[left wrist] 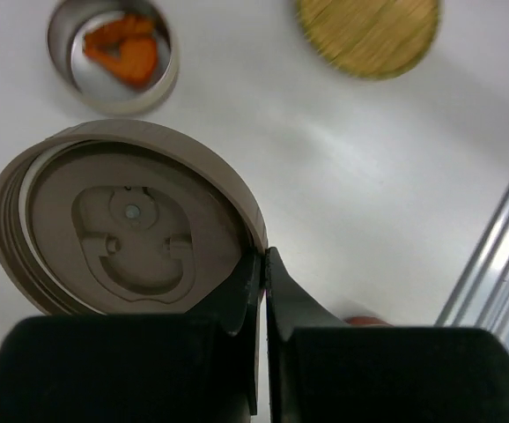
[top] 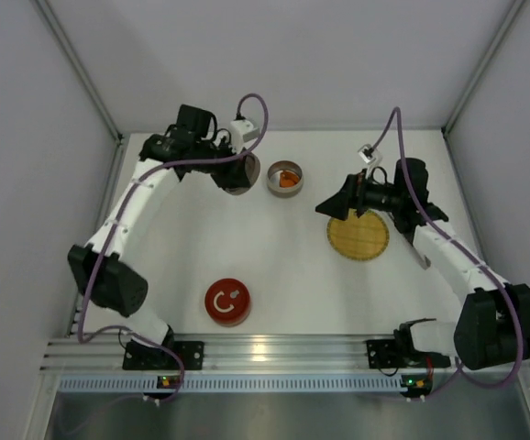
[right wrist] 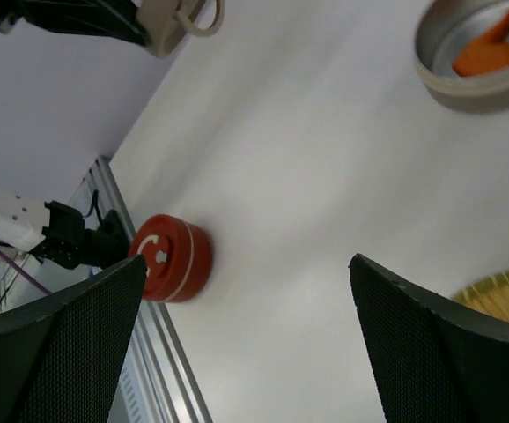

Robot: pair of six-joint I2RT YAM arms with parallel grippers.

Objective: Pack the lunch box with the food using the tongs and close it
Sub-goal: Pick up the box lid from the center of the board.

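Observation:
The lunch box is a small round metal tin at the back of the table, standing open with the orange food inside it. My left gripper is shut on the rim of a round beige lid, which hangs tilted just left of the tin. The food lies in the tin's bottom. My right gripper hangs open and empty above the table, near the yellow woven plate. The tongs are partly hidden under my right arm.
A red round container with a white mark on top stands near the front rail, between the arm bases; the right wrist view shows it beside the aluminium rail. White walls close in the table on three sides.

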